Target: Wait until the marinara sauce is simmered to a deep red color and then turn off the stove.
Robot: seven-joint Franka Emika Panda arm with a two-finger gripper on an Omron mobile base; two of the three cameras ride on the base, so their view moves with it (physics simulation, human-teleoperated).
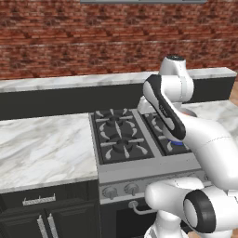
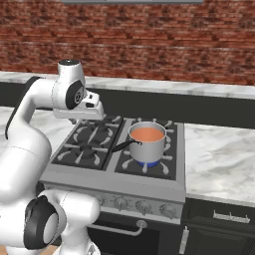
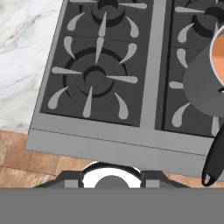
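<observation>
The brick wall (image 2: 149, 45) runs across the far side of the scene, with a dark backsplash band below it; in front lies the marble tabletop (image 1: 42, 148), which flanks the stove (image 2: 99, 174) on its left and right; the stove is a steel range with black burner grates on top and a row of round silver knobs (image 2: 144, 206) along its near face, above a curved oven handle (image 2: 119, 230); dark cabinet fronts (image 1: 42, 218) with pale handles stand under the tabletop on both sides.

The robot's white arm (image 2: 30, 134) rises at the near side and bends over the left half of the stove, with the hand held above the left burners and looking down on them; the gripper itself cannot be made out, so I cannot tell whether the jaws stand wide or narrow, and nothing is seen held.

A small steel saucepan (image 2: 147, 144) sits on the near right burner, its dark handle (image 2: 122, 145) pointing left and toward the near edge; a blue flame (image 2: 148, 163) shows beneath it; the marinara sauce (image 2: 147, 134) fills the saucepan as a flat round surface, orange-red and rather pale; in the hand view the pan is at the right edge, with the sauce cut off by the frame.
</observation>
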